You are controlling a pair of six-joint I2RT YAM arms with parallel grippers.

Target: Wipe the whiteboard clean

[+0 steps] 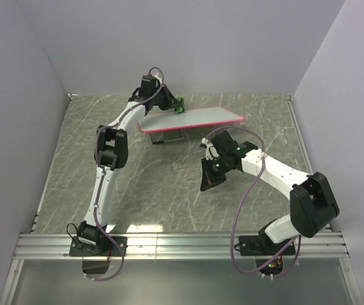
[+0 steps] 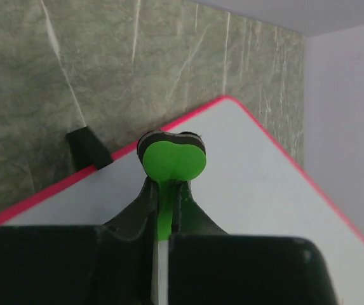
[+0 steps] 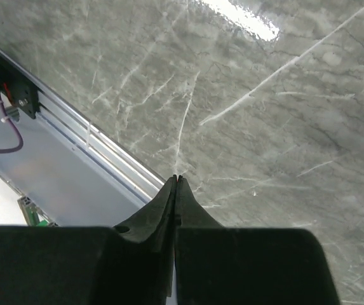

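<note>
On the table (image 1: 162,197), the board (image 1: 201,117) stands face up on black feet (image 2: 87,147) at far centre, ready for wiping. The left gripper (image 1: 176,105) reaches over the middle of its far edge, jaws clamped on a green eraser (image 2: 172,160) poised above the rim; contact cannot be told. The right gripper (image 1: 207,183), pressed closed and empty, hovers over the table, well apart.

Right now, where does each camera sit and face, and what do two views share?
Top external: high behind the bases, looking down on grey marbled table, both arms, red-rimmed white whiteboard.
Left wrist: along left gripper, shut on small green eraser block over whiteboard.
Right wrist: past shut right gripper, down at table.
Shared: first two show whiteboard and eraser.
</note>
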